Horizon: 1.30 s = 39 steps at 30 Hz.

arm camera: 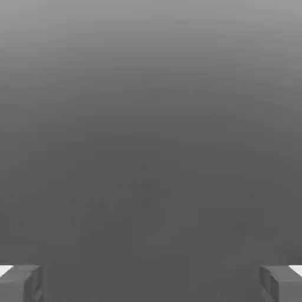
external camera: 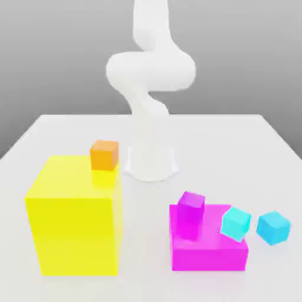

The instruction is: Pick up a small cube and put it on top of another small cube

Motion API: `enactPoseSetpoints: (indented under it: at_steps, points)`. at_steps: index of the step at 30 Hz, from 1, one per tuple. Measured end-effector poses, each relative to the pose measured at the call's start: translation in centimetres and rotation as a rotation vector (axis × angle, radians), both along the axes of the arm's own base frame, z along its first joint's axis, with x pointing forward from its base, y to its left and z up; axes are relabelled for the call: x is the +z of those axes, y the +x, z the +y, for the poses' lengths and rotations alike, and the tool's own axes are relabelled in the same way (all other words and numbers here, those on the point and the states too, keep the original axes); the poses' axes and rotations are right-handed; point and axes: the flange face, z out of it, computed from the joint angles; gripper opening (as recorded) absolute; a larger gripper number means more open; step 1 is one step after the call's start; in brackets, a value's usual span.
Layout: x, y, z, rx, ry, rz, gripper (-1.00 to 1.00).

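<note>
Grey backdrop [arm camera: 151, 141] ahead of claw [arm camera: 151, 284], jaws spread, empty. Small cubes, orange cube [external camera: 104, 156], purple cube [external camera: 190, 207], cyan cube [external camera: 236, 224], blue cube [external camera: 273, 228], likely well below claw, off its aim. Pick unclear; next: tip claw down toward them.

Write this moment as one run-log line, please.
fingers: open, empty | orange cube: on yellow block | purple cube: on magenta block | stacking: not done

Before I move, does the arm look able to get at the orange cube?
Probably yes: the orange cube sits on top of the yellow block with nothing over it, and the gripper is open and empty.
</note>
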Motion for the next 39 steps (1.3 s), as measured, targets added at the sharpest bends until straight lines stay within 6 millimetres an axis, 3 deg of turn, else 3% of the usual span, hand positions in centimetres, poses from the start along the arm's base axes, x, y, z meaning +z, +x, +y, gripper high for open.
enactPoseSetpoints:
  at_steps: [5, 11, 17, 23, 27, 32, 33, 39]
  points:
    - [-8.4, 4.4, 5.9, 0.316, -0.113, 0.116, 0.0]
    - [-19.0, 5.9, 13.7, 0.689, -0.254, 0.226, 0.0]
    - [-29.8, 3.7, 21.0, 1.065, -0.407, 0.316, 0.0]
    - [-40.1, -2.1, 26.8, 1.464, -0.58, 0.385, 0.0]
    - [-46.4, -5.8, 27.9, 1.692, -0.694, 0.432, 0.0]
    - [-52.3, -6.6, 28.0, 1.743, -0.719, 0.44, 0.0]
    - [-53.4, -6.6, 28.0, 1.744, -0.718, 0.441, -1.0]
    - [-54.0, -6.7, 28.0, 1.745, -0.718, 0.444, -1.0]
